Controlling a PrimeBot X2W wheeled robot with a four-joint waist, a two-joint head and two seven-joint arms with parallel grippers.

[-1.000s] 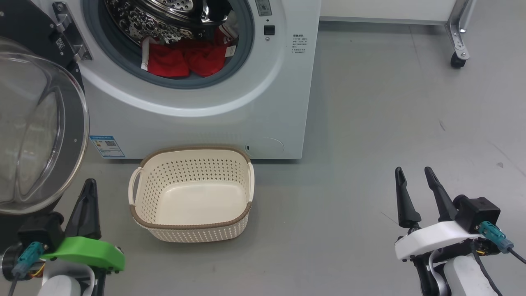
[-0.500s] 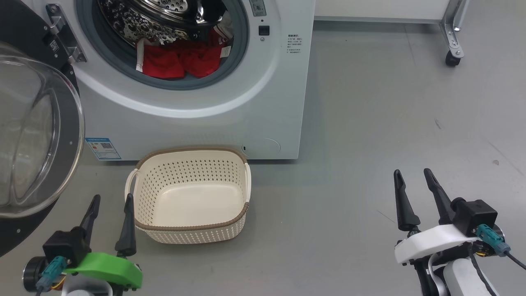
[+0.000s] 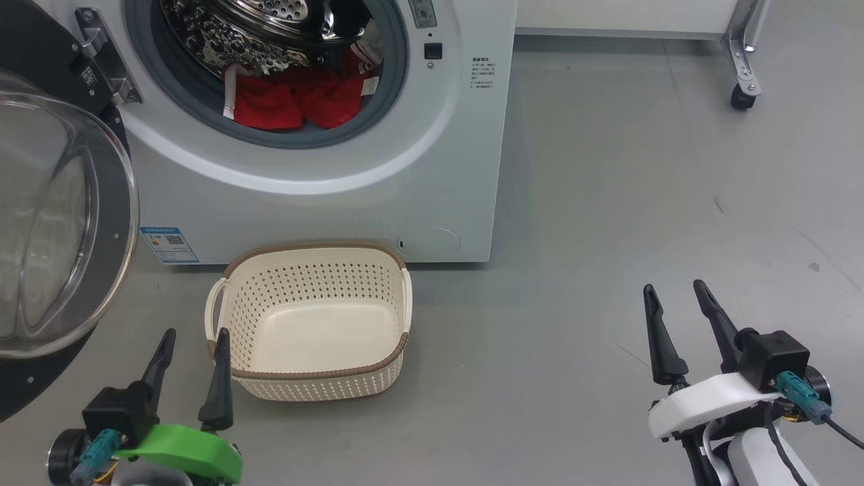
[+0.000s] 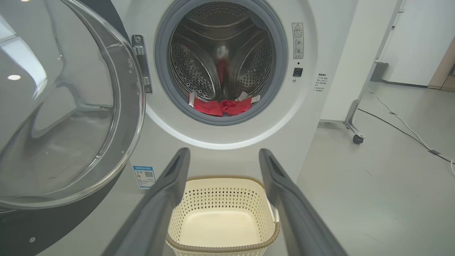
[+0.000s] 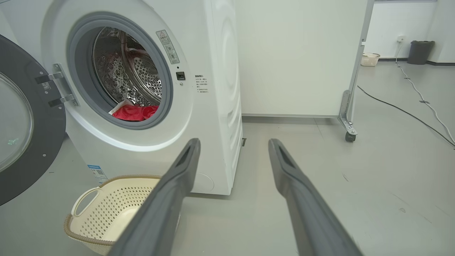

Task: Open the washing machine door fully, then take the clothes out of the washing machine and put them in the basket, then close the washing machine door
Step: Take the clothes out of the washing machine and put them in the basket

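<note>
Washer, white and front-loading, takes up the upper left of the head view, its round mouth uncovered; door, black-rimmed with a bulging glass bowl, hangs swung out on its left hinge, clear of the mouth; basket, cream and empty, sits on the grey floor just in front of the washer; clothes, red with white trim, lie heaped at the front lip of the drum, not yet taken out; left gripper waits low at the left, fingers spread wide and holding nothing, its inner finger just beside the basket's near corner; right gripper waits at the lower right, also spread wide and empty, well apart from the rest.

A second ago the left fingers were pressed together close under the door's rim; now they are parted and drawn back toward the robot, while the door stays swung out; I judge the opening step done and the reach for the clothes next.

Left wrist view looks straight into the drum; steel wall shows bare behind the heap, bar a blurred red streak at the back that may be a reflection; head view cuts that depth off. Right wrist view shows the washer's side, a white panel on castors and a cable across the floor; head view sets both grippers and the basket in one picture.
</note>
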